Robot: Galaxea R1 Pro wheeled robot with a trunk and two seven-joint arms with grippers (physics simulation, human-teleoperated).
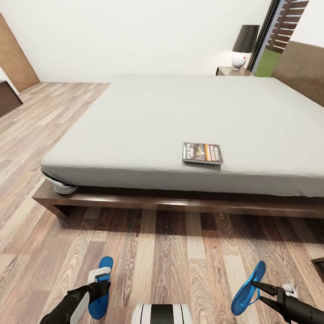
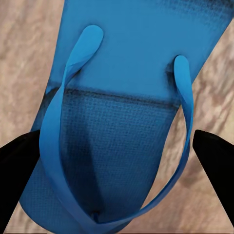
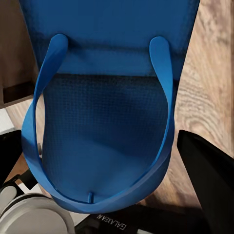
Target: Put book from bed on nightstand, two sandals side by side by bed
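Note:
The book (image 1: 202, 153) lies flat on the grey mattress of the bed (image 1: 135, 117), near its front edge. Two blue sandals are low in the head view, in front of the bed. My left gripper (image 1: 101, 281) is shut on the left sandal (image 1: 101, 292), which lies about level just above the floor. In the left wrist view that sandal (image 2: 122, 122) sits between the dark fingers (image 2: 17, 180). My right gripper (image 1: 257, 284) is shut on the right sandal (image 1: 246, 290), held tilted on its edge. In the right wrist view this sandal (image 3: 107, 122) spans the gap between the fingers (image 3: 209, 185).
A small nightstand (image 1: 231, 70) with a dark-shaded lamp (image 1: 245, 45) stands beyond the bed's far corner, by the window (image 1: 270, 40). The brown headboard (image 1: 301, 67) runs along the right. A dark cabinet (image 1: 6, 96) sits at far left. Wood floor (image 1: 171, 252) separates me from the bed.

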